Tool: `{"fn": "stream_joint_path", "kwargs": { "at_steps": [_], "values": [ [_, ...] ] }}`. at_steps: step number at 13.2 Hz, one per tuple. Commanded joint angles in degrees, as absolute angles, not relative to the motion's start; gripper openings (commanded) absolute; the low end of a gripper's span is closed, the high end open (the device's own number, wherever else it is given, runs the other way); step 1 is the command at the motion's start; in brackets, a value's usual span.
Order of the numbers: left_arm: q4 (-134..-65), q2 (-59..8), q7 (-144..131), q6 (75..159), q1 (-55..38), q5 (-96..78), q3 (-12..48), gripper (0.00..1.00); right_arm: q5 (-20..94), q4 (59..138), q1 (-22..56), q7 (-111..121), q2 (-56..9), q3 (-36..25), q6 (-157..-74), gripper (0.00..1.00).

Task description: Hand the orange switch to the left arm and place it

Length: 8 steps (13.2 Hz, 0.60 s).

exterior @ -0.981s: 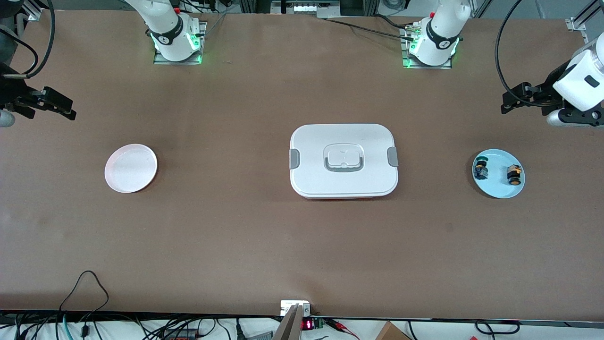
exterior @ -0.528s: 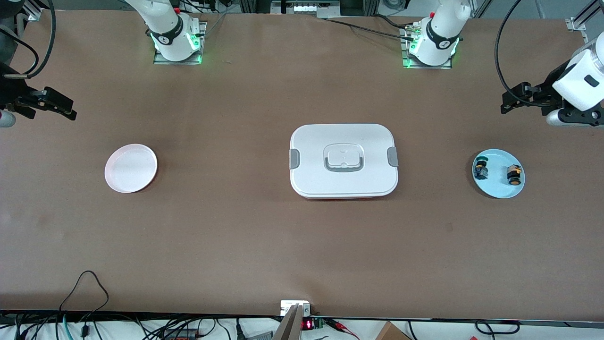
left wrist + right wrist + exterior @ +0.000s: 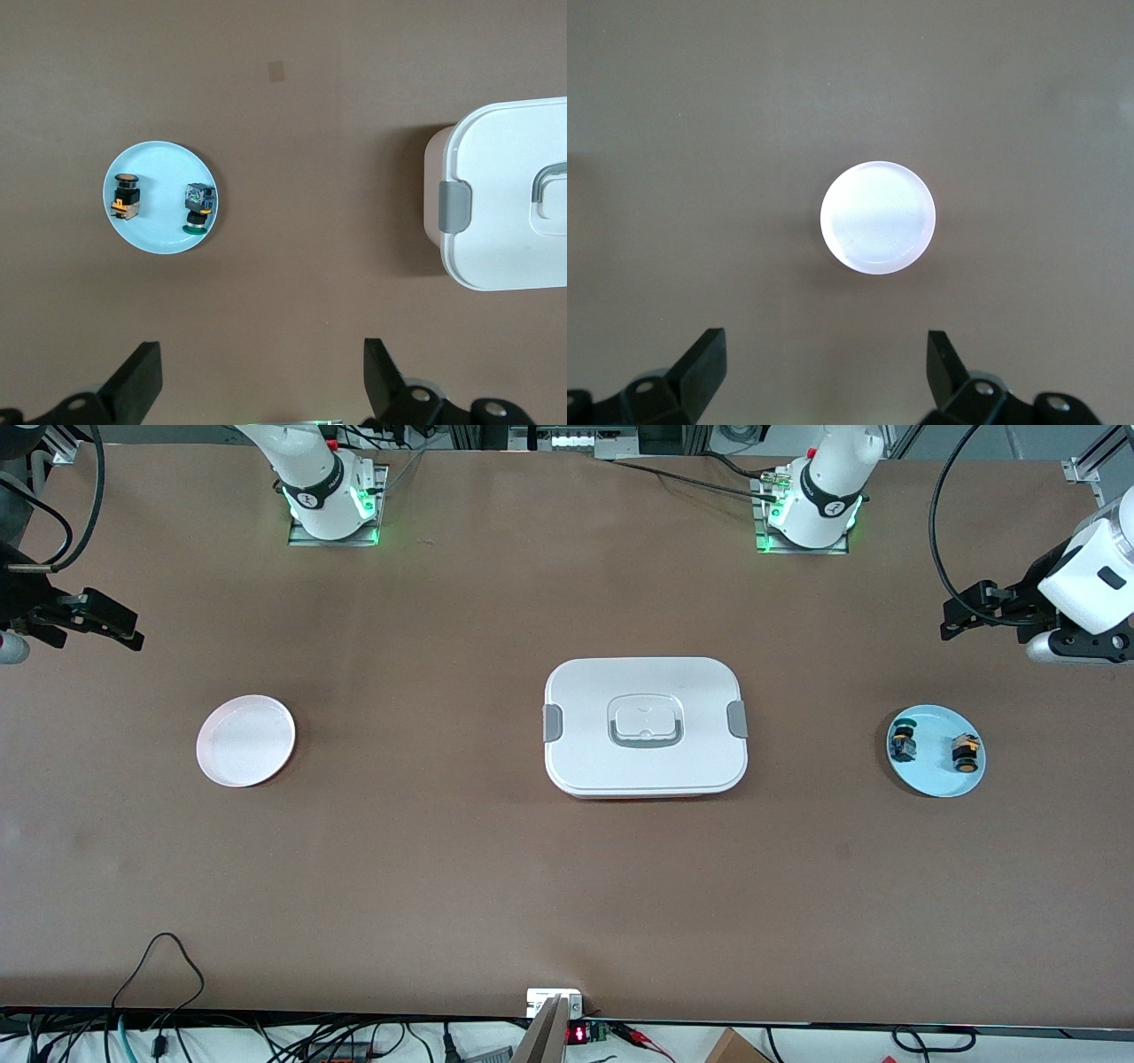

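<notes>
The orange switch [image 3: 966, 752] stands on a small blue plate [image 3: 935, 776] toward the left arm's end of the table, beside a green-topped switch [image 3: 903, 744]. In the left wrist view the orange switch [image 3: 125, 195] and the green-topped switch [image 3: 197, 208] sit on the blue plate [image 3: 161, 243]. The white box [image 3: 645, 726] sits mid-table; it also shows in the left wrist view [image 3: 505, 195]. My left gripper [image 3: 955, 618] [image 3: 263, 381] is open and empty, up in the air near the blue plate. My right gripper [image 3: 133, 631] [image 3: 826, 372] is open and empty, high near the pink plate.
An empty pink plate [image 3: 245, 740] lies toward the right arm's end of the table and shows in the right wrist view [image 3: 878, 217]. Cables hang along the table edge nearest the front camera [image 3: 159, 974].
</notes>
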<state>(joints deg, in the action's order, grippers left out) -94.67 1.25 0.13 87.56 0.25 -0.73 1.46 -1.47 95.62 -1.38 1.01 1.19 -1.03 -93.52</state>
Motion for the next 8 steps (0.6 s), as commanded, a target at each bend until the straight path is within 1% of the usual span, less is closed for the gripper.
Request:
{"fn": "stream_joint_path", "kwargs": {
  "at_steps": [1, 8],
  "values": [
    [-93.4, 0.7, -0.2, 87.5, -0.2, -1.0, 1.1, 1.0, -2.5, 94.7, -1.6, 1.4, 1.0, -1.0, -92.9, 1.0],
    [-93.3, 0.4, -0.8, 87.5, -0.4, -1.4, 1.1, 1.0, -2.5, 94.7, -1.7, 1.4, 1.0, -1.1, -93.1, 1.0]
  ]
}}
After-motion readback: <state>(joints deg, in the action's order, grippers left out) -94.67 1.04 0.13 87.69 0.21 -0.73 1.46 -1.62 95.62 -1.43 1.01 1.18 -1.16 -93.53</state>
